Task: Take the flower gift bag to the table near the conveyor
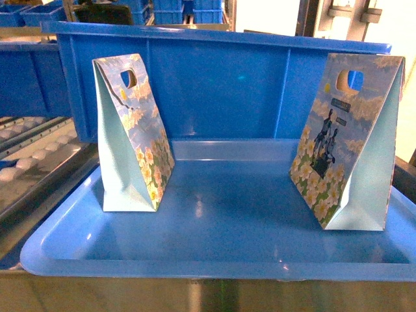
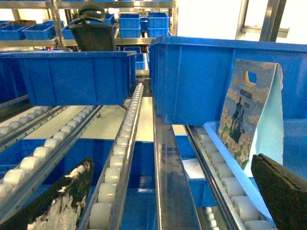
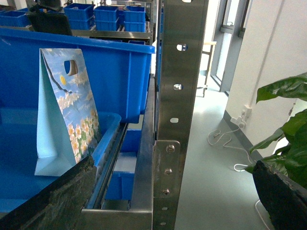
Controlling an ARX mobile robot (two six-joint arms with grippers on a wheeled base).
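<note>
Standing upright in the shallow blue tray (image 1: 65, 250) were two flower gift bags, head view. Left bag (image 1: 133, 133) sat left of center in the frame, printed face turned right, pale blue side gusset facing the camera. Right bag (image 1: 348, 140) sat at the right edge, printed face turned left, die-cut handle hole near its top. The two were well apart, with bare tray floor between them. Behind both, a large blue bin (image 1: 214, 84) filled the upper middle of the frame; both bags stood close in front of its wall, contact not clear.

The conveyor (image 2: 120, 148), steel rails with white roller lanes, ran from the bottom toward the upper middle of the left wrist view, and showed at the left edge of the head view. More blue bins sat on its lanes at upper left. The table was not in any view.

Left gripper (image 2: 168, 201): dark fingers sat at the bottom corners of its view, jaws wide apart, nothing between them. Right gripper (image 3: 168, 201): same, fingers at the bottom corners, jaws apart and empty, a steel upright post (image 3: 184, 72) mid-frame, a potted plant (image 3: 288, 124) at right.
</note>
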